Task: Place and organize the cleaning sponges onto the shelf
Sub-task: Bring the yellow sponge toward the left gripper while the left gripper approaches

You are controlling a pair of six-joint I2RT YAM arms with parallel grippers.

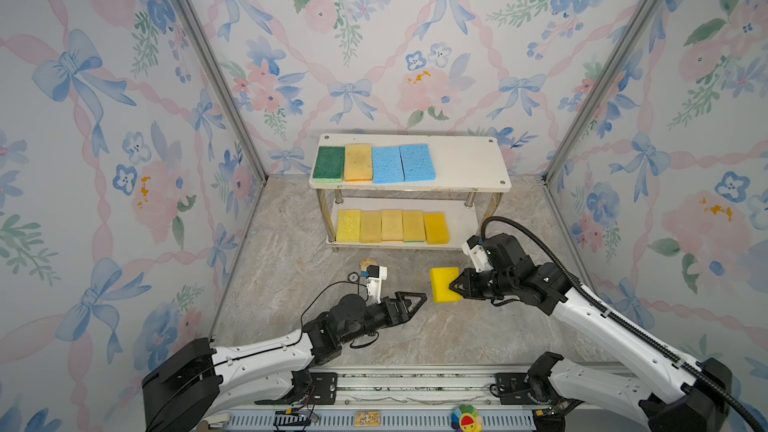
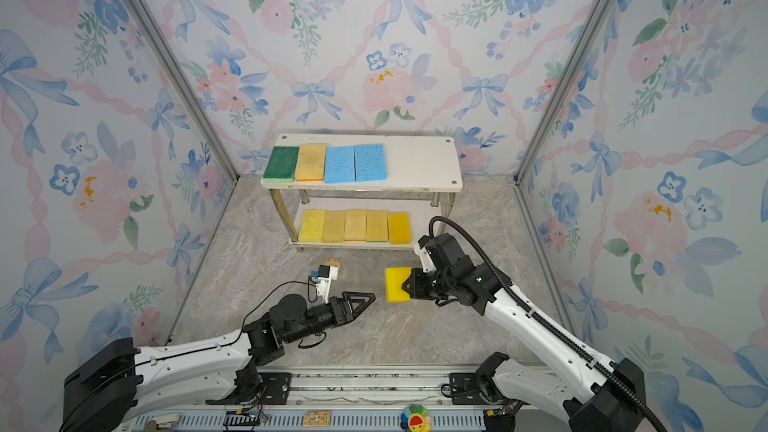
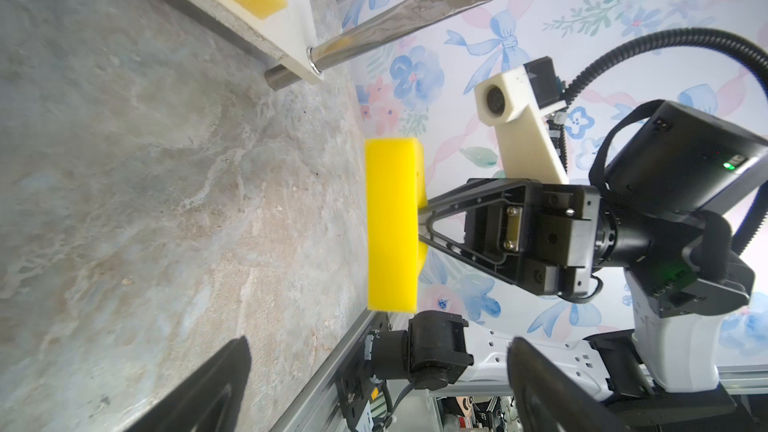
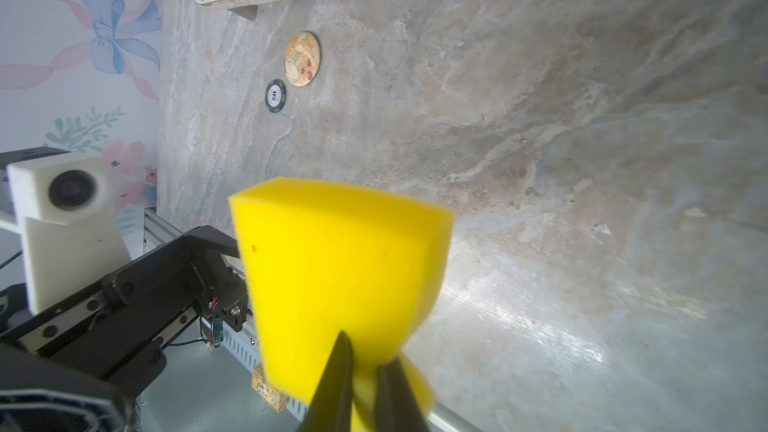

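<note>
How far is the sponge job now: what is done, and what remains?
Done: nine sponges lie on the shelf, four on its top board, five on the lower board. In hand: the right end effector is shut on the last yellow sponge. Left: setting it on the shelf; the top board has bare room. The left end effector is open and empty.

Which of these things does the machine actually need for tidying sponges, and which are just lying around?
Needed: bright yellow sponge, gripped by the right hand; top row of four sponges; bottom row of five yellow sponges; shelf.
Lying about: patterned disc; poker chip; flower toy.
</note>
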